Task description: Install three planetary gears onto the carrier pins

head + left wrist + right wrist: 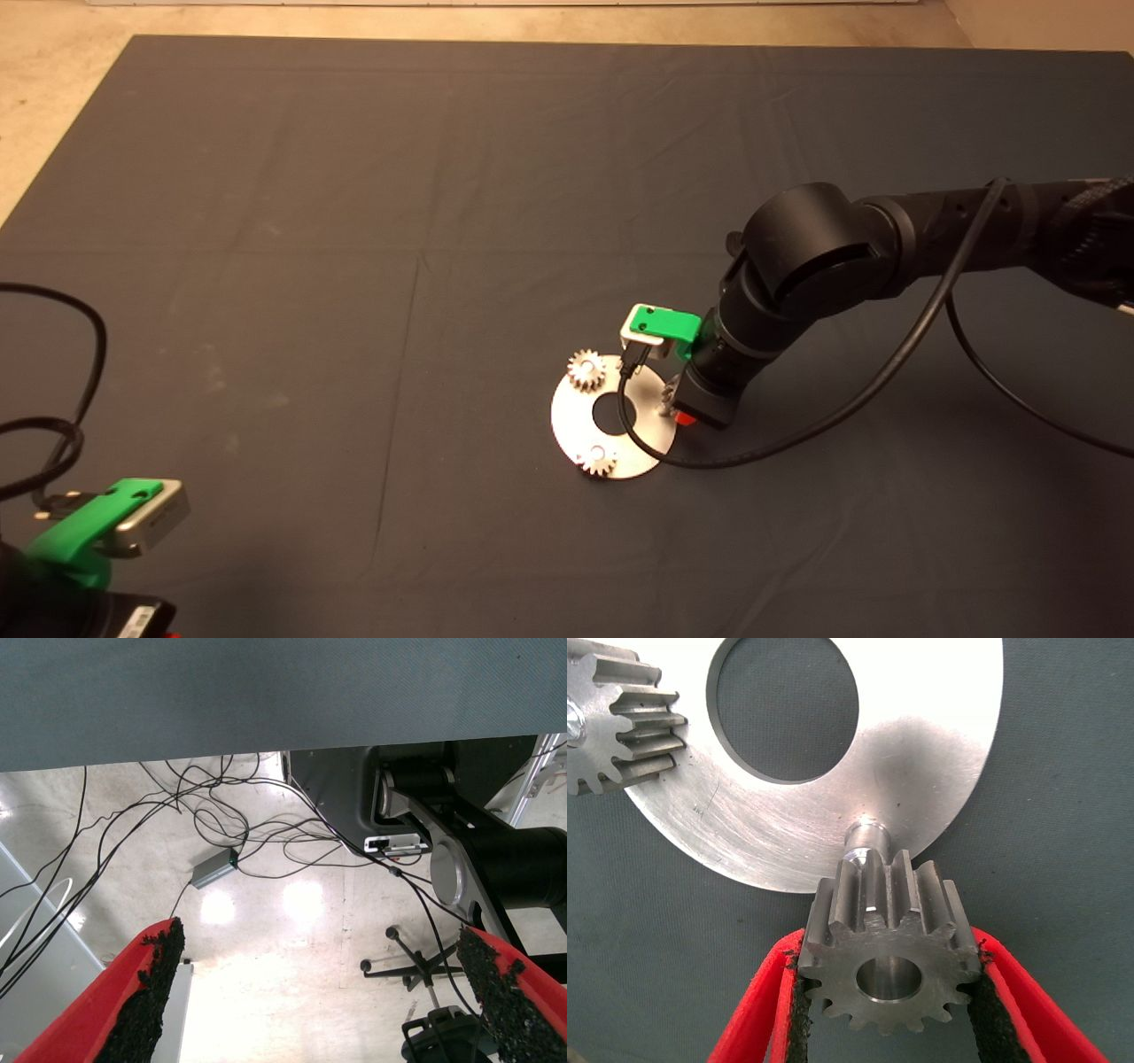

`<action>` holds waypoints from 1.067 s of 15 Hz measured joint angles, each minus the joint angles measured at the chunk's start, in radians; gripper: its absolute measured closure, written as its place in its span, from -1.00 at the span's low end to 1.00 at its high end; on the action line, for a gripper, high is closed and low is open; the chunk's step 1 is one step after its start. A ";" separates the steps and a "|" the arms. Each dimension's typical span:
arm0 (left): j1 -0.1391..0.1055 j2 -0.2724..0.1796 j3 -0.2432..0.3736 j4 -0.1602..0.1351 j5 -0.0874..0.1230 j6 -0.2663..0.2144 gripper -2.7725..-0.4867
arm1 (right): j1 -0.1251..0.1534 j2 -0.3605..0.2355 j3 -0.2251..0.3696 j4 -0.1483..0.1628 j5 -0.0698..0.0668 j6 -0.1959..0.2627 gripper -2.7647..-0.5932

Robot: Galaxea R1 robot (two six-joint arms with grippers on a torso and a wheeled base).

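The shiny round disc (571, 424) lies near the middle of the mat. Two planetary gears (586, 369) (599, 460) sit on it, at its far-left and near edges. My right gripper (678, 409) hangs over the disc's right edge, shut on a third, darker gear (890, 961). In the right wrist view this gear is held flat between the red fingers (757, 1014), just short of and above a bare carrier pin (866, 835) at the disc's rim (921, 771). One mounted gear (620, 722) shows on its pin. My left gripper (323, 943) is parked open at the mat's lower left.
The right arm's black cable (780, 443) loops over the mat beside the disc. The left wrist view shows the floor beyond the mat edge, with tangled cables (213, 815) and the robot's base (461, 842).
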 joint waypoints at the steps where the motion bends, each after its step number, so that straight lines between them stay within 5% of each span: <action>1: 0.000 0.000 0.000 0.000 0.000 0.000 -0.48 | -0.002 0.000 0.000 0.000 0.000 0.000 0.59; 16: 0.000 0.000 0.000 -0.015 0.000 0.000 -0.48 | -0.016 0.029 -0.010 -0.047 0.000 0.000 0.59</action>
